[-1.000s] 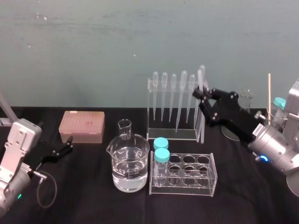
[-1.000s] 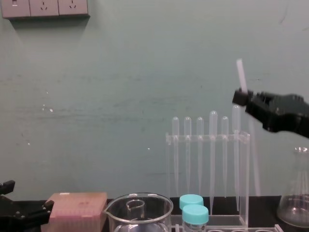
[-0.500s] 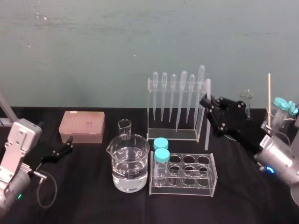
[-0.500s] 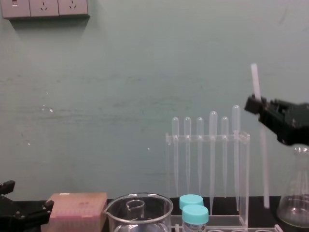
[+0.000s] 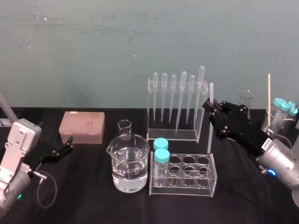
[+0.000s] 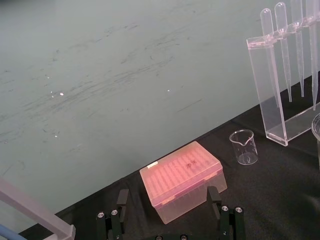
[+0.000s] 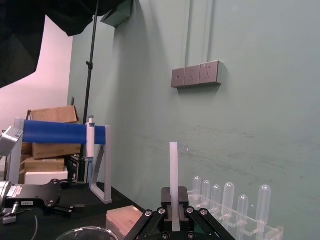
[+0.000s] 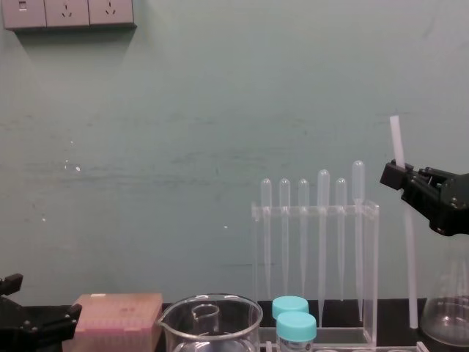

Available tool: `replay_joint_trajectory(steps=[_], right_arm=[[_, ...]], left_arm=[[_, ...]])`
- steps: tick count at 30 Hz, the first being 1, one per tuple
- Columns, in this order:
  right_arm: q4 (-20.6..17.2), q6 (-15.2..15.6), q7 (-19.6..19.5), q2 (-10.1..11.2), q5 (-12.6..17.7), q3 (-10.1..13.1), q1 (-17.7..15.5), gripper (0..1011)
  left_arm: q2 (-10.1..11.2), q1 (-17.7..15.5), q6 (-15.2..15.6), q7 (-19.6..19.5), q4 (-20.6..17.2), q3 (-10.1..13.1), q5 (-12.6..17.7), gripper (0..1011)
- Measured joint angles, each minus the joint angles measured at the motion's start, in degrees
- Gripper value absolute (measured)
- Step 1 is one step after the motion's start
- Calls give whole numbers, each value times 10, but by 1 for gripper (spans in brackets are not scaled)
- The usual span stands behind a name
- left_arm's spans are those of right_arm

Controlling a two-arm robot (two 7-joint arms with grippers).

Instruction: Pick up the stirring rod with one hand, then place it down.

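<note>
— Where is the stirring rod (image 5: 210,122)?

— In the right claw (image 5: 210,107), which is clamped on its upper part. The rod stands upright just beside the pipette rack (image 5: 172,135), on its right, behind the test-tube rack (image 5: 183,191). Its lower end hangs near the worktop (image 5: 93,196); I can't tell whether it touches.

— Why upright?

— My guess: a vertical rod slips between the two racks without knocking anything. Laying it flat would need a tilt toward bare cloth.

— And the other arm?

— The left claw (image 5: 67,144) rests low at the left, jaws spread wide and holding nothing, just by the pink tip box (image 5: 81,126).

— Count the rest for me.

— Six pipettes (image 5: 183,93) hang bulb-up in their rack. Two teal-capped tubes (image 5: 161,156) sit in the test-tube rack. Then there are three beakers: a large beaker (image 5: 131,168) with water, a small beaker (image 5: 124,128) behind it, and one at the far right holding capped tubes. Two rods, one tip box.
</note>
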Motion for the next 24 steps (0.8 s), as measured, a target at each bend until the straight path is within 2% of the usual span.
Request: replay_joint_trajectory(steps=[24], right_arm=[[-2, 1, 0, 1, -1, -2, 1, 69]], left_arm=[[0, 0, 0, 0, 0, 0, 0, 1000]])
